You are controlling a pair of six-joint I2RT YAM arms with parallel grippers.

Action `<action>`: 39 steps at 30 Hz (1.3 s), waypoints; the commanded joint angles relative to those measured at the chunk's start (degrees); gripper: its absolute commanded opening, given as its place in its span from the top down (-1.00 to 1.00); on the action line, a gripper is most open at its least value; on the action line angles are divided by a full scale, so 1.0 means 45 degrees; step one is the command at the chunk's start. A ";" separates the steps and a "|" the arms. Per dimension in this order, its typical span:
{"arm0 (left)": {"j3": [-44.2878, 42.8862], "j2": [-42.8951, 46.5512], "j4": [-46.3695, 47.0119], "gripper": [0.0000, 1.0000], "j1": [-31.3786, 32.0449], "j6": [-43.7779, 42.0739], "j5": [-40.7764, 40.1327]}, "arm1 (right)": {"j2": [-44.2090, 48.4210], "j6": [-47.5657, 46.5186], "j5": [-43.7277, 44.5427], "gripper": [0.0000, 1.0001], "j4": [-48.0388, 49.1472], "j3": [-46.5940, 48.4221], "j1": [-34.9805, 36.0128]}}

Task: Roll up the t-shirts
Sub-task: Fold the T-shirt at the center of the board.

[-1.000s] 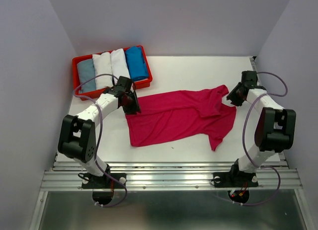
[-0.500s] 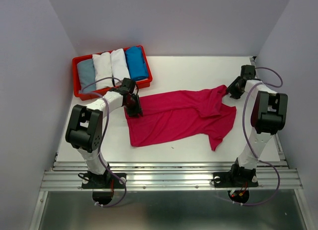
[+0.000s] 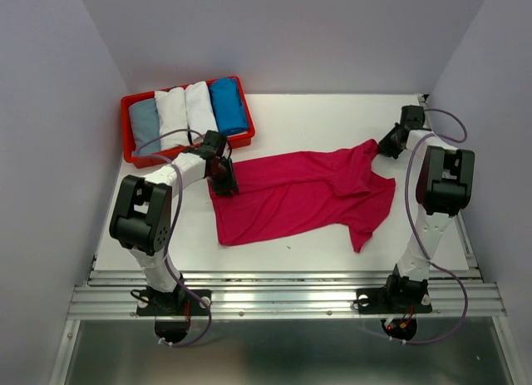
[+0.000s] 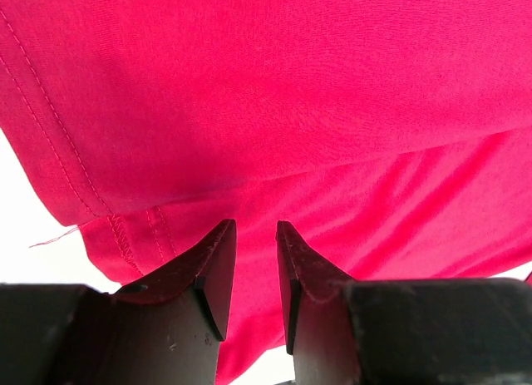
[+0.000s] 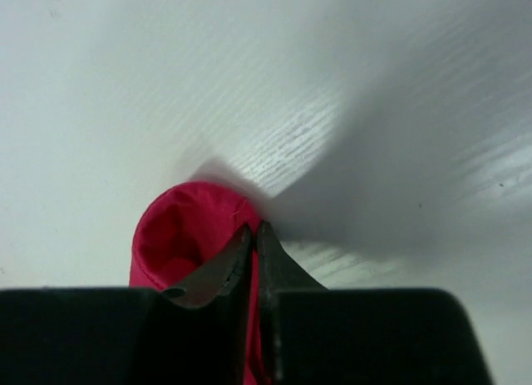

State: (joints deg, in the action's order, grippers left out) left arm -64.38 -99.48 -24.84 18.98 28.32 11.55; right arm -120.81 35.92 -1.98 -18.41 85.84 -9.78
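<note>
The magenta-pink t-shirt [image 3: 299, 194] lies spread flat, a bit crumpled at its right. My left gripper [image 3: 226, 184] is low over its left hem. In the left wrist view the left gripper [image 4: 254, 227] has its jaws a narrow gap apart, with the pink cloth [image 4: 274, 94] beyond them and nothing pinched. My right gripper [image 3: 388, 146] is at the shirt's far right corner. In the right wrist view the right gripper [image 5: 253, 229] is shut on a fold of pink cloth [image 5: 179, 235] that loops out to its left.
A red tray [image 3: 131, 158] at the back left holds rolled shirts: grey-blue [image 3: 145, 125], two white [image 3: 173, 117] and bright blue [image 3: 228, 105]. White table [image 3: 332, 119] runs behind the shirt. Grey walls close in on both sides.
My right gripper has moved back and slightly left with the shirt corner. My left arm's elbow has folded inward while its gripper stayed at the left hem. The shirt has barely shifted.
</note>
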 commanded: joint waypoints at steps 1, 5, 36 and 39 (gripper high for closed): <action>0.0048 0.0408 0.0051 0.26 -0.0058 -0.0296 -0.0145 | -0.0573 -0.0073 0.0028 0.90 0.0712 0.0688 -0.0092; 0.0458 0.0155 0.0149 0.26 -0.0058 -0.0472 -0.0087 | -0.1139 -0.0112 0.0147 0.99 0.1123 0.1412 -0.0092; -0.0283 0.0076 -0.0300 0.27 -0.0039 -0.1058 -0.0262 | 0.2491 -0.1282 0.0772 0.06 0.1281 -0.1339 -0.0092; -0.0439 0.0095 -0.0339 0.27 -0.0039 -0.1116 -0.0243 | 0.2687 -0.2004 0.0111 0.07 0.0559 -0.1966 -0.0092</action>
State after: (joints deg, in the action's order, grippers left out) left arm -63.70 -101.82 -24.47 18.74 24.93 11.66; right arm -110.04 31.46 0.97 -13.08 79.88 -9.78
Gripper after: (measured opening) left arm 0.367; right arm 0.469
